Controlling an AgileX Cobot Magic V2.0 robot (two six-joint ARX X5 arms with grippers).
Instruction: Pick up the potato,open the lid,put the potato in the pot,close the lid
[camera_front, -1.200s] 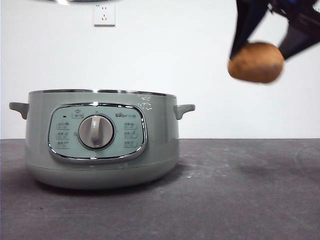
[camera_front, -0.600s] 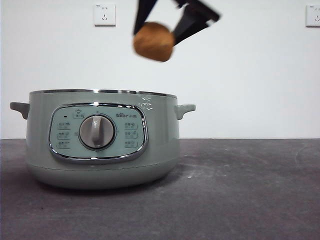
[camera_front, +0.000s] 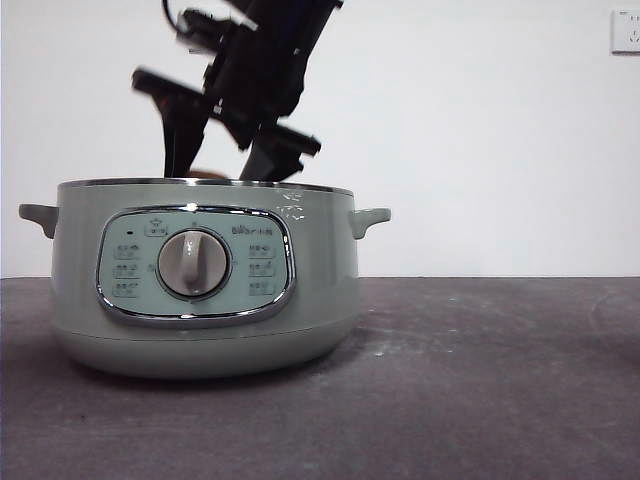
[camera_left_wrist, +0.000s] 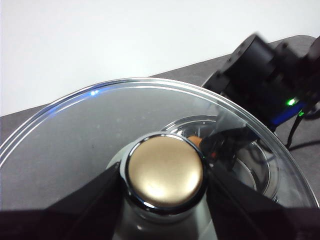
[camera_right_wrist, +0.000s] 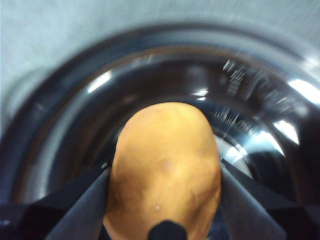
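The pale green pot (camera_front: 200, 290) stands at left on the dark table with its mouth uncovered. My right gripper (camera_front: 222, 166) reaches down into that mouth, shut on the potato (camera_front: 207, 174), of which only the top shows above the chrome rim. In the right wrist view the orange-brown potato (camera_right_wrist: 165, 150) sits between the jaws of the right gripper (camera_right_wrist: 165, 170), over the pot's shiny inner bowl (camera_right_wrist: 260, 100). My left gripper (camera_left_wrist: 165, 182) is shut on the knob (camera_left_wrist: 165, 170) of the clear glass lid (camera_left_wrist: 80, 135), held above and to the side of the pot, out of the front view.
Through the glass lid I see the right arm (camera_left_wrist: 265, 70) and the pot's bowl (camera_left_wrist: 252, 167) below it. A wall socket (camera_front: 626, 30) sits at the upper right. Dark tabletop (camera_front: 500, 380) stretches to the right of the pot.
The right gripper has carried the potato leftward and down, from high at the right to inside the pot's rim. The pot has not moved.
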